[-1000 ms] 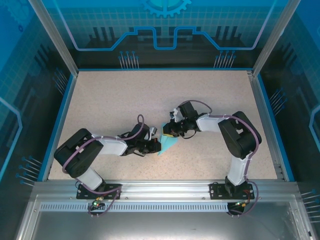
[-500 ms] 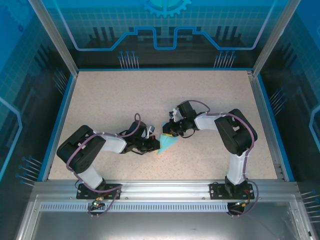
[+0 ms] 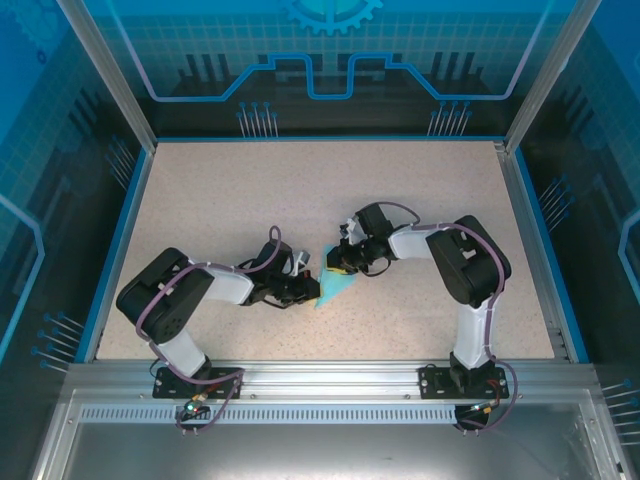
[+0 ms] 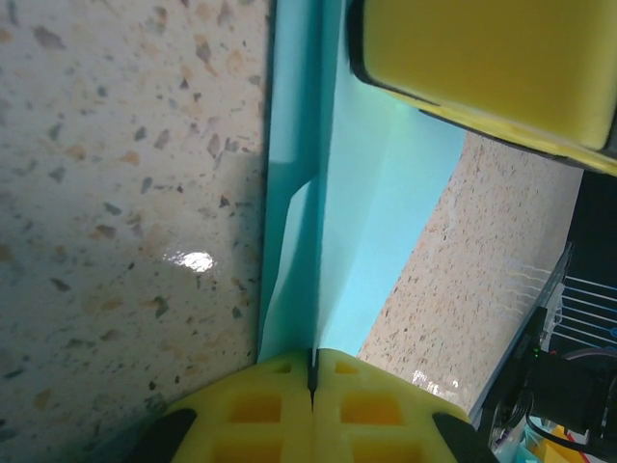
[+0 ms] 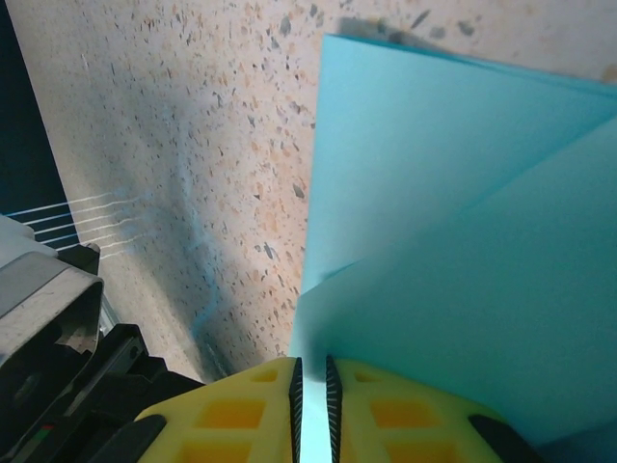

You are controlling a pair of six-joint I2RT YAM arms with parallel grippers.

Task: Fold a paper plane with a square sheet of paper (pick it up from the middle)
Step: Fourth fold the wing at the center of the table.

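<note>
The square sheet of paper, turquoise-blue and folded into a smaller pointed shape, is held between the two arms mid-table. My left gripper is shut on its lower edge; in the left wrist view the yellow fingertips pinch a creased layer of the sheet. My right gripper grips the sheet from the far side. In the right wrist view its jaws stand almost together with the folded layers of paper between them. A yellow finger of the right gripper shows above the sheet.
The speckled beige tabletop is bordered by a blue rim and transparent walls. The aluminium rail with both arm bases runs along the near edge. The left arm's dark body sits close beside the right gripper.
Both arms' elbows have shifted slightly towards the middle. The grippers and the folded paper have stayed almost in the same spot, both still holding it.
</note>
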